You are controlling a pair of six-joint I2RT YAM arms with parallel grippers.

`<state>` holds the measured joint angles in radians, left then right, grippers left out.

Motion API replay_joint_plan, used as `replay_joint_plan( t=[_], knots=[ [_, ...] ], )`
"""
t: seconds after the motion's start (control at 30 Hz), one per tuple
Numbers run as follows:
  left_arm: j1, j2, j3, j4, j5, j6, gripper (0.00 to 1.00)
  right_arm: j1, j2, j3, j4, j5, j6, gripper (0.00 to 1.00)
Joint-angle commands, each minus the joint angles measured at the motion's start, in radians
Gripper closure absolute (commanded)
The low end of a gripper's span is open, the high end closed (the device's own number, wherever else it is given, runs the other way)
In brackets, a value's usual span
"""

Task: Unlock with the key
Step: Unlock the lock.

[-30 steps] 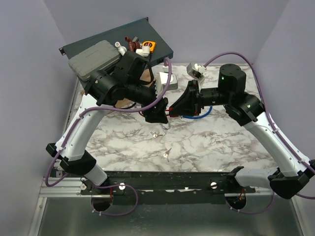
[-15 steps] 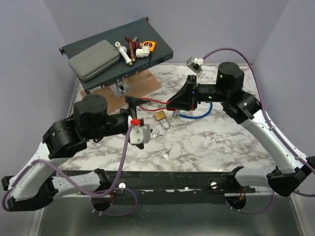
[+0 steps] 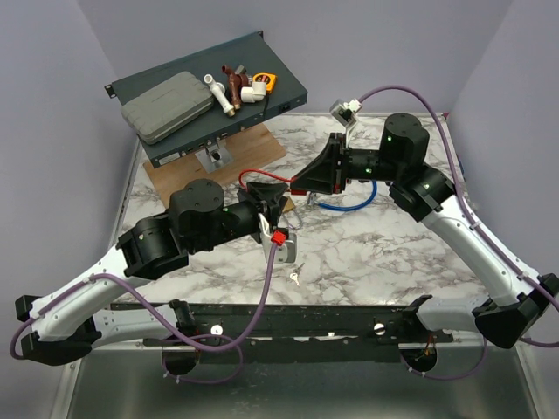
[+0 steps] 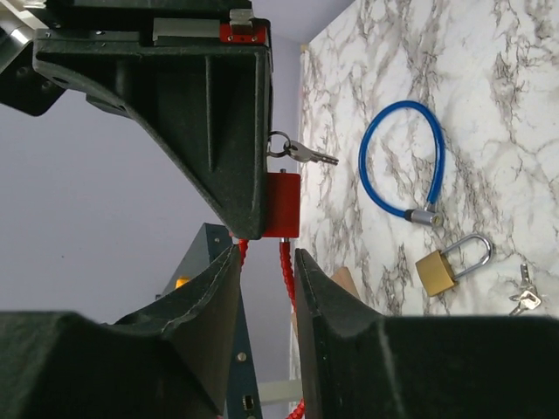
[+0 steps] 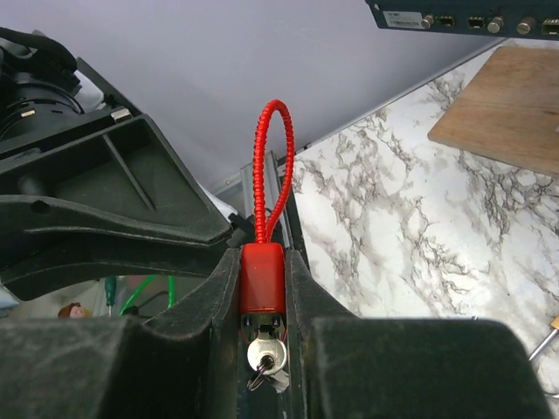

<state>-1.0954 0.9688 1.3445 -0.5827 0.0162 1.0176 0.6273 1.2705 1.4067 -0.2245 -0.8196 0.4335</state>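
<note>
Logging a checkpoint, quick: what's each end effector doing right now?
Left end effector: open, holding nothing.
Right end effector: closed on the red cable lock.

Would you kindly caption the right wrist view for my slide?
Right gripper clamps the red cable lock, key at its lower end.

**The key** [image 4: 307, 155]: tiny, thin, silver-grey metal, carried on a small wire ring at the cylinder end of the red cable lock [image 4: 281, 205]. Its blade lies crosswise to the lock body. Whether it is seated in the keyhole cannot be told. A second key [image 3: 295, 277] lies flat and loose on the marble desk [image 3: 393, 253].
</note>
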Motion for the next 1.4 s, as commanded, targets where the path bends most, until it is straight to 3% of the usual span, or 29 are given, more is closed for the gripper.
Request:
replay_joint_plan(
  t=[0.0,0.77,1.37],
  knots=[
    [-0.010,-0.001,0.051,0.000,-0.018,-0.031,0.71,0.005,-0.047,-0.005,0.059,0.008,0.019,0.99],
    [-0.012,0.055,0.103,-0.074,-0.053,-0.074,0.79,0.005,-0.071,-0.030,0.099,-0.053,0.058,0.99],
    [-0.012,0.091,0.159,-0.088,-0.154,0.031,1.00,0.005,-0.079,-0.041,0.019,-0.119,0.037,0.99]
  ],
)
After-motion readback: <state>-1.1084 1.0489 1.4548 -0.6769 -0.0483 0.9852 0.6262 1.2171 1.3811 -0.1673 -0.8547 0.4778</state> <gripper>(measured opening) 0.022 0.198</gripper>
